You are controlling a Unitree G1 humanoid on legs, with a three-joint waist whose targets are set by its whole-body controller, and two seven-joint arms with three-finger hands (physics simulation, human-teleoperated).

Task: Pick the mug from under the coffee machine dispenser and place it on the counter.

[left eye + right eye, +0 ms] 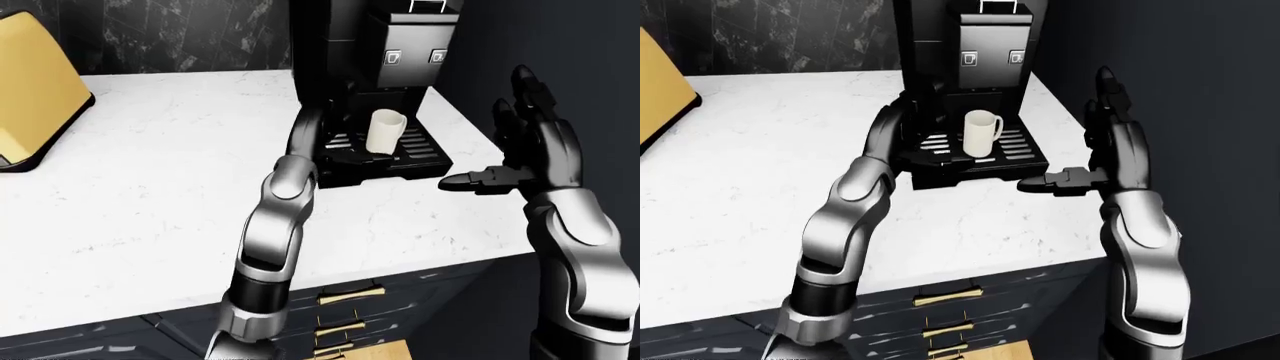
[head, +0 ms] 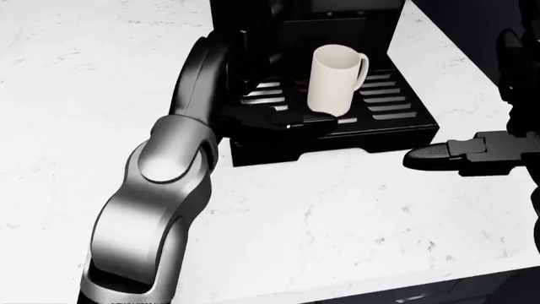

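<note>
- The cream mug [image 2: 335, 78] stands upright on the slatted drip tray [image 2: 397, 107] of the black coffee machine [image 1: 975, 45], under its dispenser, with the handle turned toward the right of the head view.
- The left hand [image 2: 283, 119] lies low on the tray, just left of and below the mug's base in the head view. Its dark thumb reaches across the foot of the mug and appears to touch it there, though black on black makes that hard to judge.
- That hand is not wrapped round the mug; how far its fingers are spread cannot be told, since they merge with the tray.
- The left forearm [image 2: 202, 76] runs up along the left side of the machine, with the silver upper arm bent below it over the white marble counter [image 2: 337, 228].
- The right hand [image 1: 530, 146] is held up to the right of the machine, well apart from the mug, fingers spread upward and thumb [image 2: 439, 154] pointing left toward the tray. It holds nothing.
- A yellow toaster [image 1: 30, 105] sits on the counter at the far left of the left-eye view.
- Dark drawers with brass handles [image 1: 942, 298] show under the counter edge.
</note>
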